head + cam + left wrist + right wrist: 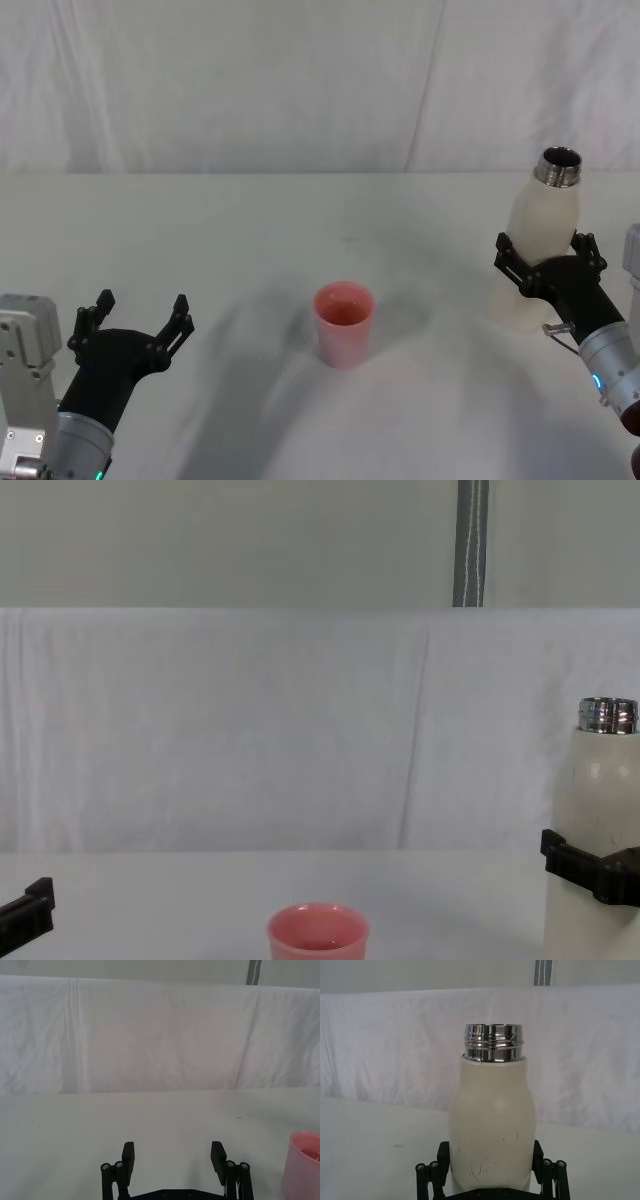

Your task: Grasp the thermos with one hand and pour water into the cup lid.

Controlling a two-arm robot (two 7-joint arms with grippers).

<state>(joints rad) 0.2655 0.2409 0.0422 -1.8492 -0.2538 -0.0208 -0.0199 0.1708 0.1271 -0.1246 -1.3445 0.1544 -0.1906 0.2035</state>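
Black fingers of the right gripper [490,1172] sit closest to the lens in the right wrist view, open on either side of the lower body of the thermos [492,1125], which stands upright between them with its shiny threaded steel neck open at the top. From the head view the same gripper [548,262] appears at the right edge of the frame, open around the cream bottle [540,245], whose base looks to rest on the white table [250,230]; whether it is lifted slightly cannot be told. Near the lower centre of that frame stands the cup lid [344,324], a small pink cup, upright with its mouth open and well apart from the bottle. At the lower left the left gripper [135,320] hovers over the table with its fingers spread wide and nothing between them; its own wrist view shows the two fingers [128,1160] parted over bare cloth, with the pink cup [304,1170] at the lower right corner. Seen from the chest, the cup [317,938] sits at the bottom centre and the bottle [598,830] at the right edge, a black finger crossing its body. A white cloth backdrop [250,730] hangs behind the table.
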